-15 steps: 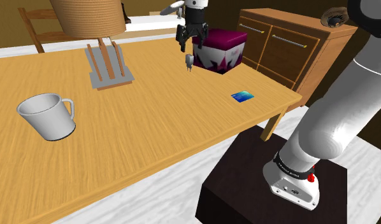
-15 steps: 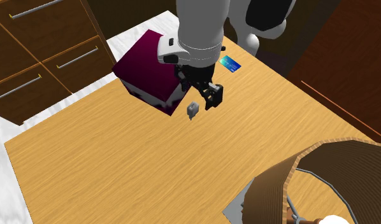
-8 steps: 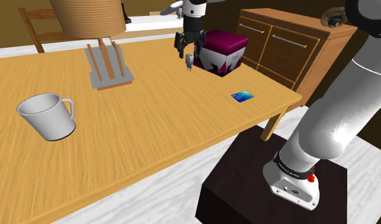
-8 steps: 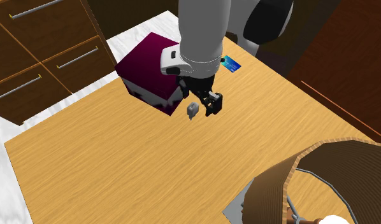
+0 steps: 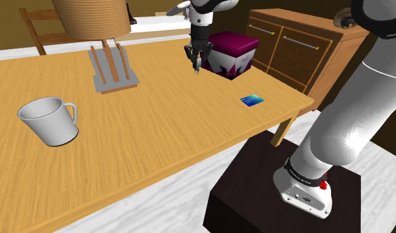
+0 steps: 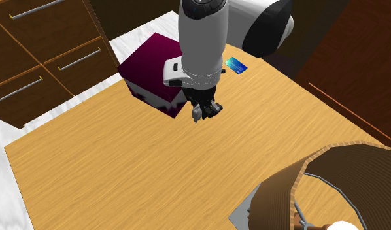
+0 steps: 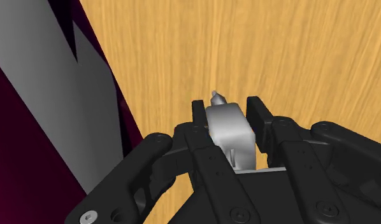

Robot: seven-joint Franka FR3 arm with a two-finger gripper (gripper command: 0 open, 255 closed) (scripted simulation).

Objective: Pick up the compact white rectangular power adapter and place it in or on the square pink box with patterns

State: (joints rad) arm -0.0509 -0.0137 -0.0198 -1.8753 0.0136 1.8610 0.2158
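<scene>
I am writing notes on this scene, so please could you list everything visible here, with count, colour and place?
power adapter: 1, grey-white, clasped between the gripper's fingers, beside the box
box: 1, dark pink with a pale pattern, on the table near the cabinet
card: 1, blue, flat on the table near its corner
mug: 1, white, on the table at the shoulder view's left
lamp: 1, woven brown shade, grey base, on the table
table: 1, wooden
cabinet: 1, brown, with drawers, beyond the table
chair: 1, wooden, behind the table
stand: 1, dark, beside the table
arm: 1, white
gripper: 1, black, shut on the power adapter
</scene>
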